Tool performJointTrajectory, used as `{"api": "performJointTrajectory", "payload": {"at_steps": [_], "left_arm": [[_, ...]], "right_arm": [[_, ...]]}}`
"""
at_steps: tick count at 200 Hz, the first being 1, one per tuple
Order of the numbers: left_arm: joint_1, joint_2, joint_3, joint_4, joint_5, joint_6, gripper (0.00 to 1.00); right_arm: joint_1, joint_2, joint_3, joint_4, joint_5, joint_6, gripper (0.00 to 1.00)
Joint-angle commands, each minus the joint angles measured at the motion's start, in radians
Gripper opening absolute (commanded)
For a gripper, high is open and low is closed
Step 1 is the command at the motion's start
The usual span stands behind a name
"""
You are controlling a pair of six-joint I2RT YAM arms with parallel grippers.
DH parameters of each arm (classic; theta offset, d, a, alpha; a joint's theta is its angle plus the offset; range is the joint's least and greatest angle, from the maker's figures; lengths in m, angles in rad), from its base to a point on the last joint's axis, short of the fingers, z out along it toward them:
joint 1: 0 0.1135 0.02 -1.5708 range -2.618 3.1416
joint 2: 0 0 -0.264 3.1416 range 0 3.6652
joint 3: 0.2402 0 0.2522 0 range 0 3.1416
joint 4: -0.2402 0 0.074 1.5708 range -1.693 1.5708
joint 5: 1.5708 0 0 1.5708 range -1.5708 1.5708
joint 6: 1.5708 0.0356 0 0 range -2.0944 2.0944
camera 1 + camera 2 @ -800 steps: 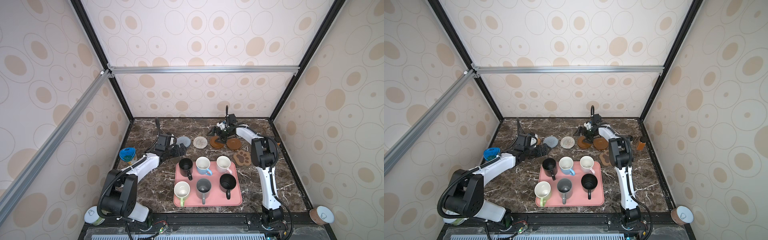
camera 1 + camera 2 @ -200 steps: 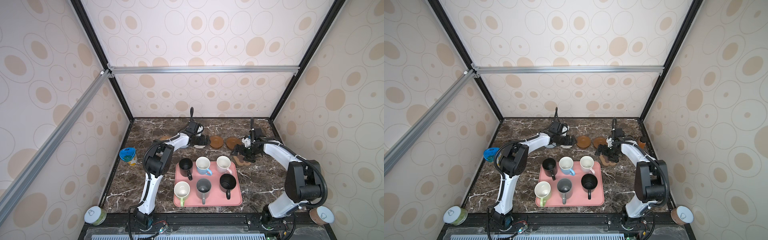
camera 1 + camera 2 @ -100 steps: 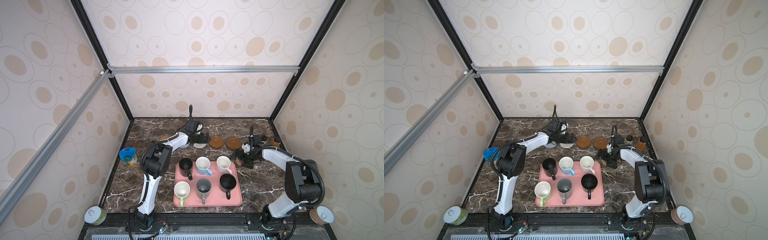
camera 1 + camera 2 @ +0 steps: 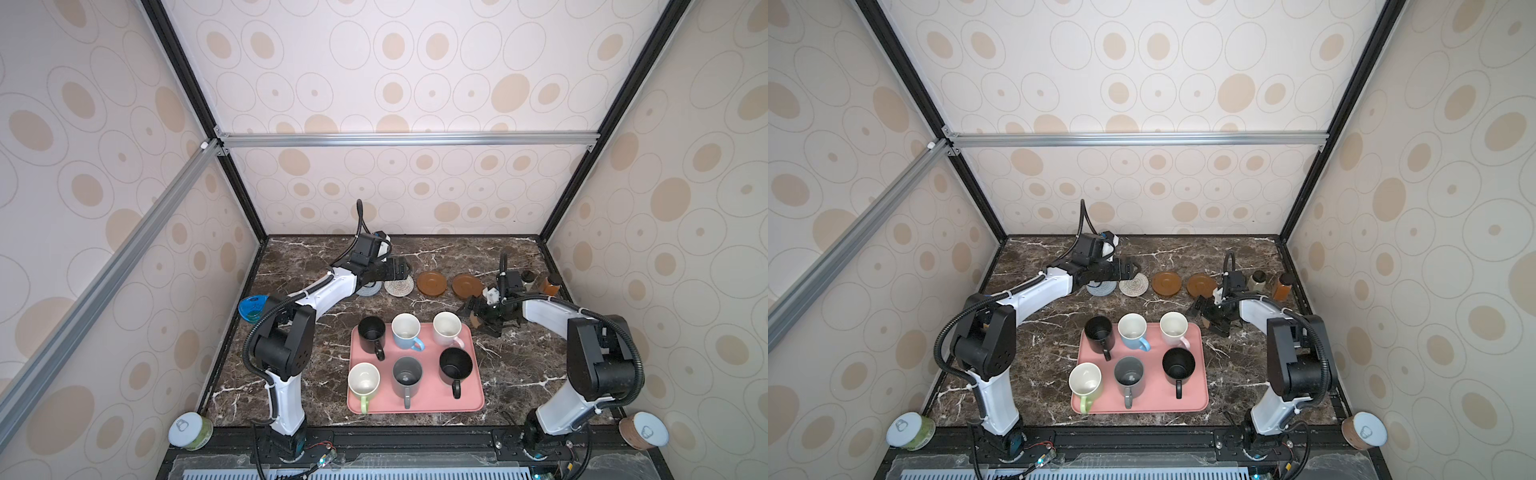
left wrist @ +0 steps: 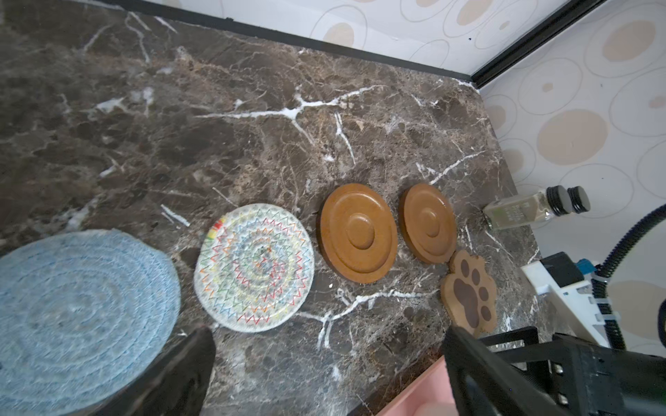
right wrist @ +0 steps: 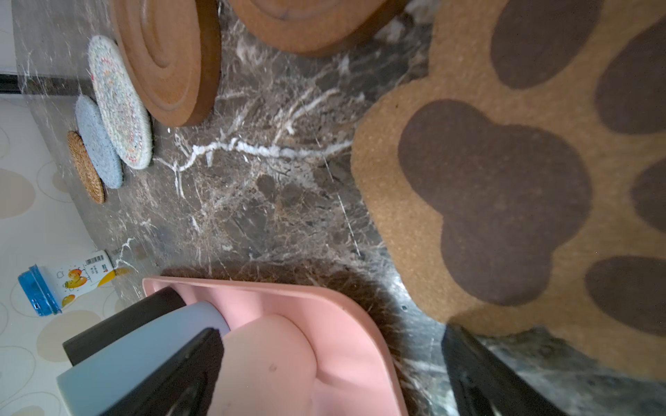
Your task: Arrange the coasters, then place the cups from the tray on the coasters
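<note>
A dark brown marble tabletop (image 4: 291,365) carried a large flat pink rectangular tray (image 4: 430,397) toward its front edge in both top views. The left gripper (image 4: 403,268) hung above the marble at 12 o'clock from the tray, its jaws spread wide and empty. The right gripper (image 4: 478,318) sat low at 2 o'clock from the tray, its jaws likewise wide apart and gripping nothing.

Six mugs stood upright on the tray in two rows. The far row ran from 9 toward 3 o'clock: a black handled mug (image 4: 371,330), a light blue mug (image 4: 406,330) and a pale pink mug (image 4: 447,328). The near row held a light green mug (image 4: 363,381), a grey mug (image 4: 407,374) and a second black mug (image 4: 456,363).

The coasters lay flat in a line at 12 o'clock from the tray. From 9 toward 3 o'clock they were a round tan rattan coaster (image 6: 85,167), a blue-grey woven coaster (image 5: 72,306), a cream woven coaster (image 5: 254,266), a brown wooden rimmed disc (image 5: 356,232) and a second brown wooden disc (image 5: 429,223). A brown paw-shaped coaster (image 5: 468,291) lay just beside that last disc, close to one finger of the right gripper; whether they touched could not be told.
</note>
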Motion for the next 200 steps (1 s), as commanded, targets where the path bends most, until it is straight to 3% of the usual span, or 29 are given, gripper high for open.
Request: {"api": "performJointTrajectory", "payload": {"at_steps": [1, 63, 142, 200], "left_arm": [[0.022, -0.059, -0.036, 0.017, -0.016, -0.015, 1.0], [0.045, -0.126, -0.113, 0.025, -0.017, -0.013, 1.0], [0.054, -0.175, -0.178, 0.035, -0.008, -0.016, 1.0], [0.063, -0.195, -0.2, 0.034, -0.01, -0.012, 1.0]], "right_arm": [[0.004, 0.011, -0.038, 0.036, -0.007, 0.029, 0.99], [0.006, -0.092, 0.018, -0.011, -0.038, 0.044, 0.99], [0.034, 0.095, 0.092, 0.087, -0.067, 0.095, 0.99], [0.036, 0.084, 0.093, -0.04, 0.073, 0.042, 0.99]]}}
